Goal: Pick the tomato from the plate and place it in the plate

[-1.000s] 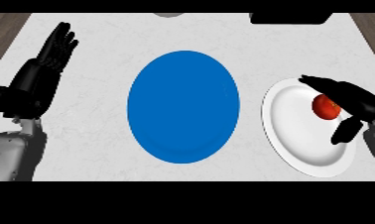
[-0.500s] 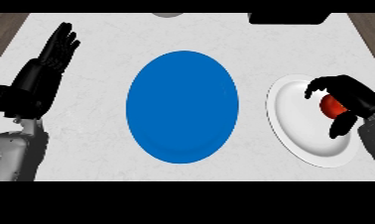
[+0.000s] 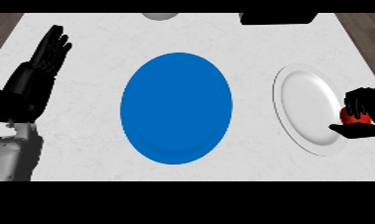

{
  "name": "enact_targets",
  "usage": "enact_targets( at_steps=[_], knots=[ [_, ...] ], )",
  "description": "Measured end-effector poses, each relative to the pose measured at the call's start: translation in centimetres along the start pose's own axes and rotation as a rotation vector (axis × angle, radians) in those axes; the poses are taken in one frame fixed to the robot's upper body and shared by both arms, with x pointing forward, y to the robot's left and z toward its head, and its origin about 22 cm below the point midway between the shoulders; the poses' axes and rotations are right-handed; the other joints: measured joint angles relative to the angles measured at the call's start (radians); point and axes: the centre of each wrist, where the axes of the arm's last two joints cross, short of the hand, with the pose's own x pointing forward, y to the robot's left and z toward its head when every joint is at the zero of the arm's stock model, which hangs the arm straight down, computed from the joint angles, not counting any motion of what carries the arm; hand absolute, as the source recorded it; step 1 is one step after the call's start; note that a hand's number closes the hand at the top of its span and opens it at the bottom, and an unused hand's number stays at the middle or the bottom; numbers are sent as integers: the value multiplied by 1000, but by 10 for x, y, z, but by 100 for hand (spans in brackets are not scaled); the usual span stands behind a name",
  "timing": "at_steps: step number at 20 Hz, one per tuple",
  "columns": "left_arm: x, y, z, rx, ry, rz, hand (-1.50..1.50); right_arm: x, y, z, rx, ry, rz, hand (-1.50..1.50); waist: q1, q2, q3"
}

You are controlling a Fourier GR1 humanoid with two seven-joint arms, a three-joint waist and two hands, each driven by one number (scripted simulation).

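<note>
Right hand [image 3: 360,114] curled round the tomato [image 3: 353,116], at the white plate's [image 3: 306,104] right rim. Blue plate [image 3: 176,108] mid-worktop [image 3: 95,34]. Left hand [image 3: 40,72] spread (resting, far left).

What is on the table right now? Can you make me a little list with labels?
tomato: red, inside the right hand's curled fingers, at the white plate's right edge
right hand: curled round the tomato
white plate: right side of the counter
blue plate: middle, nothing on it
left hand: open, fingers up, resting at the left edge
</note>
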Motion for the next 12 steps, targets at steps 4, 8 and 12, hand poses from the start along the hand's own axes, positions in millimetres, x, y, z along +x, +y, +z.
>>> enact_targets(
  at_steps=[4,8,12],
  knots=[
    [-3,2,0,5,1,1,0,4,-12,30,-59,89,-7,150,-3,5,7],
    [-1,3,3,1,-1,0,0,28,-38,56,-113,37,-81,150,1,6,10],
    [0,7,3,-3,4,-2,0,68,-58,76,-193,-94,-192,150,3,6,11]
  ],
)
